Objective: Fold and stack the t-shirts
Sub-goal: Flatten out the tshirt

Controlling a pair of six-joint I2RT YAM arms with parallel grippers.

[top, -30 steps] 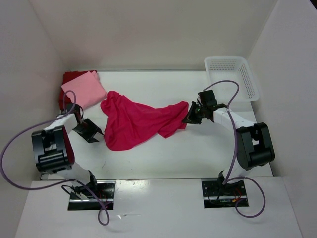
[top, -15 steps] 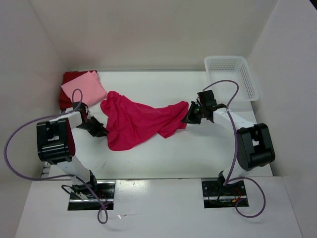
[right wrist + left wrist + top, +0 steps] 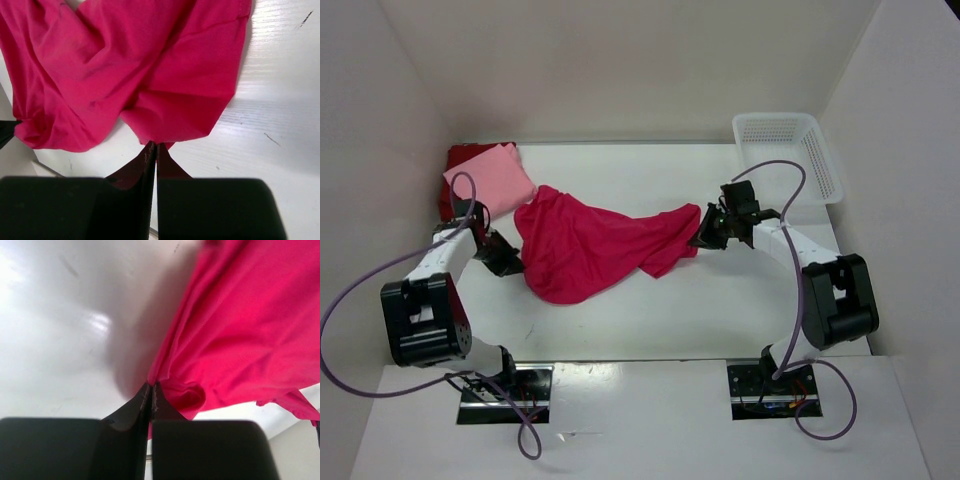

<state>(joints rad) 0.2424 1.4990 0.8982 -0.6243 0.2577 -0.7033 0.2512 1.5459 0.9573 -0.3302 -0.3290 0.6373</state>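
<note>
Stack at far-left table (image 3: 740,310) corner: pink shirt (image 3: 488,180) folded atop dark red shirt (image 3: 460,156), apparently done. Mid-table, crimson shirt (image 3: 595,245) rumpled, unfolded. Left gripper (image 3: 513,262) pinched on its left edge, right gripper (image 3: 702,238) pinched on its right end. Its folding and stacking remain.

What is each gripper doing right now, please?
Left gripper: shut on the magenta shirt, at its left edge.
Right gripper: shut on the same shirt, at its right end.
</note>
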